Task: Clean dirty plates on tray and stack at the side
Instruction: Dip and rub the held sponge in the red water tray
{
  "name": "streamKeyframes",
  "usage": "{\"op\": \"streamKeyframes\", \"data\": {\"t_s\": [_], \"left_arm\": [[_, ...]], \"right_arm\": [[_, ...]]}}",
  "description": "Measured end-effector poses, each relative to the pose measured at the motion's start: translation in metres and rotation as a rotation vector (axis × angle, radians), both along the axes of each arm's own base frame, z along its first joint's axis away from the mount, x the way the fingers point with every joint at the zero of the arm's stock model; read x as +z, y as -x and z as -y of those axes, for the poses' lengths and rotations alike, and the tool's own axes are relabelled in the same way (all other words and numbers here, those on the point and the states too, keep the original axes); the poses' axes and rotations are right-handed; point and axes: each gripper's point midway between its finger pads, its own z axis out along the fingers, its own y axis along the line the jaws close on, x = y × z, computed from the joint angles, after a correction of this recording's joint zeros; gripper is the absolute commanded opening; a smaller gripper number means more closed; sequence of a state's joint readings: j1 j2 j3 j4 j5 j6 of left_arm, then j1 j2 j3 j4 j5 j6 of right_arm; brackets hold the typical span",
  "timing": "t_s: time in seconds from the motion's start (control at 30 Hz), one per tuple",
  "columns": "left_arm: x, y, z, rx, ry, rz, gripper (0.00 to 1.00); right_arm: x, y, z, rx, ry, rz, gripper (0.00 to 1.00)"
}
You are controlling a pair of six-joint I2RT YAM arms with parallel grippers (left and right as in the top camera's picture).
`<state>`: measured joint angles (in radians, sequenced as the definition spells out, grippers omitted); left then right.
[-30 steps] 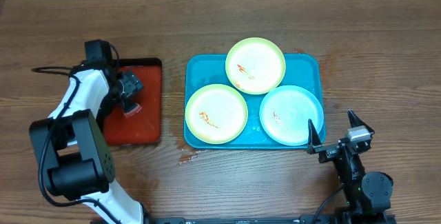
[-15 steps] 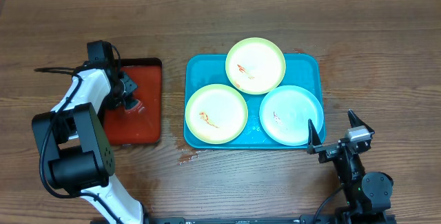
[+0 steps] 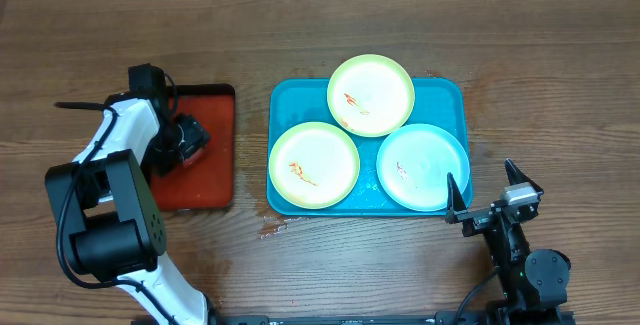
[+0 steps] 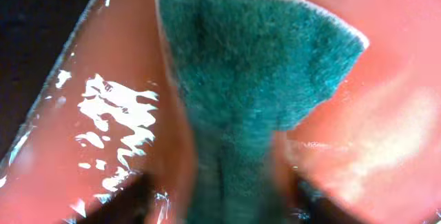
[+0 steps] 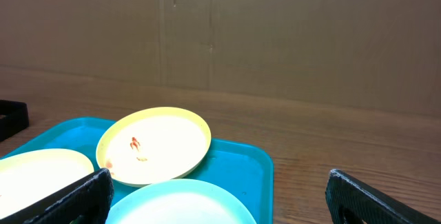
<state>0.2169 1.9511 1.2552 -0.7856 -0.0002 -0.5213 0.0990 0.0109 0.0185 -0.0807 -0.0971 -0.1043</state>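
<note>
Three dirty plates lie on the blue tray [image 3: 452,101]: a yellow-green one at the back [image 3: 370,95], a yellow-green one at the front left [image 3: 313,165] and a light blue one at the front right [image 3: 423,167]. Each has small orange-red smears. My left gripper [image 3: 188,141] is down on the red tray and looks shut on a green scouring sponge [image 4: 248,79], which is pinched narrow between the fingers. My right gripper [image 3: 488,189] is open and empty, just off the blue tray's front right corner, facing the light blue plate [image 5: 179,203].
The red, black-edged tray [image 3: 205,180] lies left of the blue tray, and its surface shines wet in the left wrist view [image 4: 117,107]. A small wet spot [image 3: 272,229] marks the wooden table by the blue tray's front left corner. A cardboard wall [image 5: 275,31] stands behind the table.
My left gripper has turned and shifted a little over the red tray, lower onto the sponge. The right arm and the plates have not moved.
</note>
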Motion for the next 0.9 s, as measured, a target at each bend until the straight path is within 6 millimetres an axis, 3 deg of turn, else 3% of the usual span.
{"op": "streamKeyframes", "data": {"t_s": [0.07, 0.17, 0.2, 0.23, 0.27, 0.3, 0.57, 0.77, 0.8, 0.9], "left_arm": [[0.0, -0.001, 0.001, 0.0, 0.004, 0.002, 0.04], [0.0, -0.004, 0.0, -0.001, 0.0, 0.016, 0.07], [0.0, -0.005, -0.001, 0.0, -0.003, 0.019, 0.2], [0.001, -0.006, -0.002, 0.0, -0.011, 0.024, 0.52], [0.001, -0.008, -0.004, 0.002, -0.021, 0.032, 0.94], [0.001, -0.011, -0.006, 0.001, -0.033, 0.042, 1.0], [0.009, -0.039, -0.029, 0.021, -0.153, 0.153, 1.0], [0.015, -0.055, -0.034, 0.027, -0.177, 0.222, 1.0], [0.015, -0.056, -0.034, 0.027, -0.179, 0.227, 0.96], [0.017, -0.059, -0.036, 0.03, -0.188, 0.24, 0.42]], "right_arm": [[0.0, 0.0, 0.0, 0.0, 0.0, 0.0, 1.0], [0.0, 0.0, 0.0, 0.0, 0.0, 0.0, 1.0], [0.0, 0.0, 0.0, 0.0, 0.0, 0.0, 1.0], [0.0, 0.0, 0.0, 0.0, 0.0, 0.0, 1.0], [0.0, 0.0, 0.0, 0.0, 0.0, 0.0, 1.0], [0.0, 0.0, 0.0, 0.0, 0.0, 0.0, 1.0], [0.0, 0.0, 0.0, 0.0, 0.0, 0.0, 1.0], [0.0, 0.0, 0.0, 0.0, 0.0, 0.0, 1.0], [0.0, 0.0, 0.0, 0.0, 0.0, 0.0, 1.0], [0.0, 0.0, 0.0, 0.0, 0.0, 0.0, 1.0]]}}
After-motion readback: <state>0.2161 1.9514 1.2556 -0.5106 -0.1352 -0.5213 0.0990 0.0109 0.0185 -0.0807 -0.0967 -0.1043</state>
